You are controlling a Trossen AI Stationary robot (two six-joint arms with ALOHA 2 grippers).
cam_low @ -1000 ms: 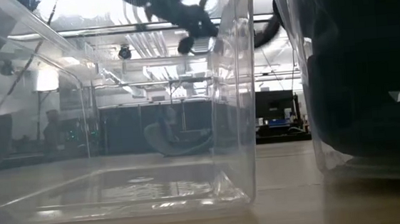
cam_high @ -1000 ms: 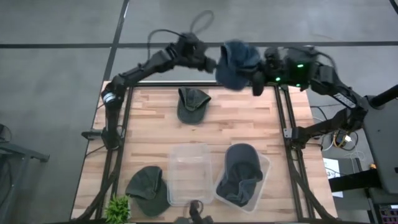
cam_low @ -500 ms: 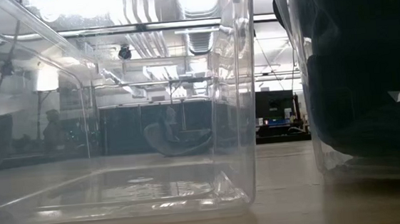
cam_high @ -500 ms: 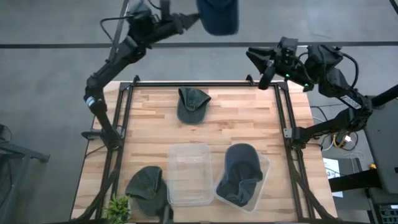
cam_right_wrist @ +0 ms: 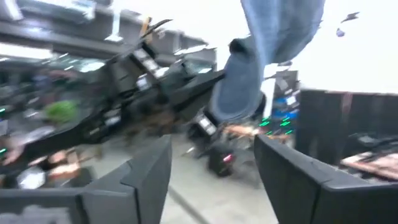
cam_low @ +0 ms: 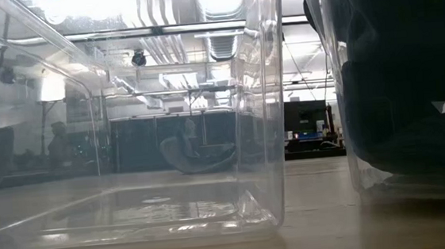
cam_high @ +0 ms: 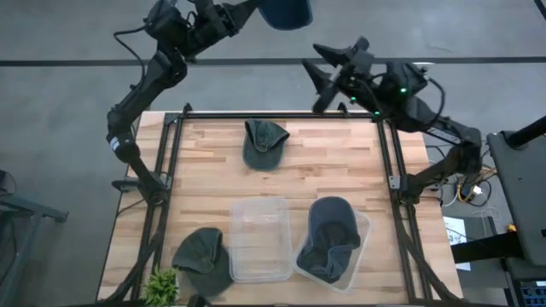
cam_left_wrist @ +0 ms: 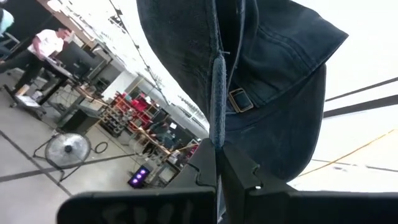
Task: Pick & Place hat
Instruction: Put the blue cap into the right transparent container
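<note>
The left pincer [cam_high: 249,12] is pressed together on the blue hat [cam_high: 286,12], which hangs beyond the counter's [cam_high: 341,175] far edge. The right pincer [cam_high: 328,72], spread and empty, sits near, below-right of the hat.

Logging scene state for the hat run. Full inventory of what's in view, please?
blue cap: 1, dark blue, held up beyond the table's far edge in the left gripper
green caps: 2, dark green, one at the far middle of the table, one at the near left corner
dark cap: 1, dark grey-blue, inside the right-hand clear bin
clear bins: 2, transparent, near middle; the left one holds nothing visible, the right one holds the dark cap
plant: 1, green, near left corner
table: 1, light wood in a black frame
left gripper: shut on the blue cap's strap, raised high
right gripper: open, holding nothing, beyond the far edge
</note>
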